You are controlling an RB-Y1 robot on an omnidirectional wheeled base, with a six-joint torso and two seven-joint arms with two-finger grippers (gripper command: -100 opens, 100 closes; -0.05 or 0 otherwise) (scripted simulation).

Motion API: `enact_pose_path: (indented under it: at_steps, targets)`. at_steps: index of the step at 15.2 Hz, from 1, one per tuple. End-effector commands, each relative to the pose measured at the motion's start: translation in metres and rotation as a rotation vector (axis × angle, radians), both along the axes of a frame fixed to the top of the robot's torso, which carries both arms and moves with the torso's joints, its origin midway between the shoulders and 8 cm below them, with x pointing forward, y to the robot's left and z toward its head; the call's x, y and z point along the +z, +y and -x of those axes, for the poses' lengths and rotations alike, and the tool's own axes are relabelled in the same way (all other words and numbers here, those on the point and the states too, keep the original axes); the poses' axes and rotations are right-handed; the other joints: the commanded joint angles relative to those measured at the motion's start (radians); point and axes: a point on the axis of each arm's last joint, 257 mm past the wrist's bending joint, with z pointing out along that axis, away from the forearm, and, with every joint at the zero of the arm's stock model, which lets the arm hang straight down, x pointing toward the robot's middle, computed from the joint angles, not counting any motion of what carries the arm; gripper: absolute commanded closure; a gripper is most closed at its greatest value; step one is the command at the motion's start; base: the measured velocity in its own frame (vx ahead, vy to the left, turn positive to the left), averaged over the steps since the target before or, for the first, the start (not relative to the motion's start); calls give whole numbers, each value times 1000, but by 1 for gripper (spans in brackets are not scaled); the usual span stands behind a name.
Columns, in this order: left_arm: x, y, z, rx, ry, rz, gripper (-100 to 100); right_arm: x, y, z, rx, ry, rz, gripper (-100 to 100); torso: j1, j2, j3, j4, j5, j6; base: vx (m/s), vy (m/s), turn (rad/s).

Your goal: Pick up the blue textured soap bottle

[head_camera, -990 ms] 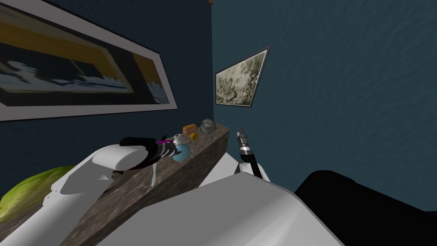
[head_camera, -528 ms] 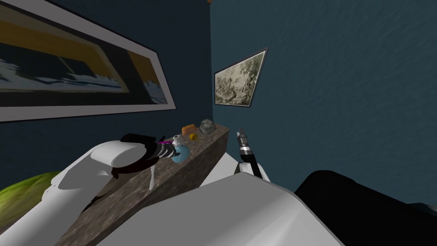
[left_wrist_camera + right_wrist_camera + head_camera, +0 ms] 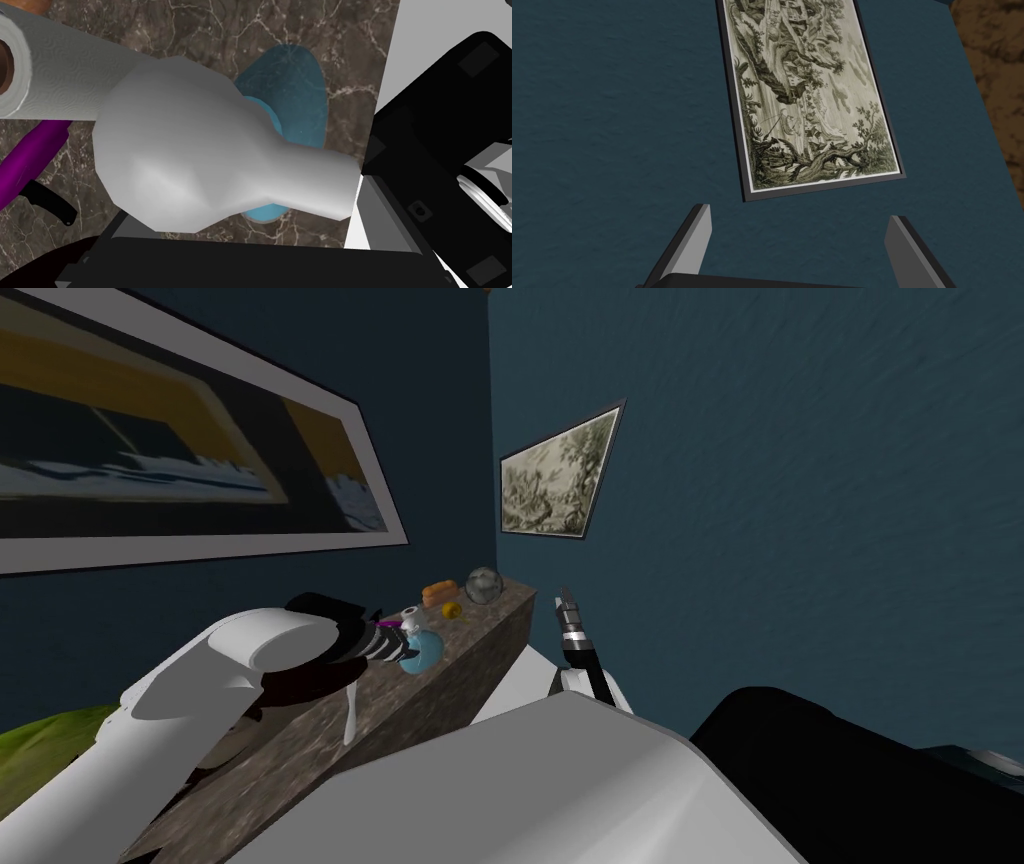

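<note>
While your right jaws stand open and your left jaws cannot be read, take the soap bottle (image 3: 295,100) under its grey top (image 3: 190,150): likely light, rigid, slippery.

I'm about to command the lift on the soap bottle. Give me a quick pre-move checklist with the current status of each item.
1. Target: blue soap bottle sits on the stone counter: ok.
2. Alignment: left hand is right above the bottle's grey top: ok.
3. Hold: bottle secured in the left hand: cannot tell.
4. Clearance: paper towel roll and purple item lie close beside the bottle: not ok.
5. Other arm: right hand is open, empty and off to the counter's side: ok.
</note>
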Motion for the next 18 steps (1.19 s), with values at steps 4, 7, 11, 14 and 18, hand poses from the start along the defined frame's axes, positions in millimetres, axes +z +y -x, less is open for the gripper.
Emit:
enact_pose_path:
  at_steps: [4, 7, 11, 14, 18]
  targets:
    - [-7, 4, -1, 13, 28, 1, -100, 0, 0, 0, 0, 0, 0, 0, 0, 0, 0, 0, 0, 0, 11, 9, -33]
    - [-15, 7, -6, 16, 25, 0, -100, 0, 0, 0, 0, 0, 0, 0, -3, 2, 1, 0, 0, 0, -15, -29, -24]
    - [-15, 7, -7, 17, 25, 0, 100, 0, 0, 0, 0, 0, 0, 0, -3, 2, 1, 0, 0, 0, -10, -12, -3]
    - [-14, 7, -7, 17, 23, 0, 100, 0, 0, 0, 0, 0, 0, 0, -2, 1, 0, -1, 0, 0, 0, 0, 0]
    - [-5, 3, 0, 10, 25, 0, 100, 0, 0, 0, 0, 0, 0, 0, 0, 0, 0, -1, 0, 0, 15, 24, 21]
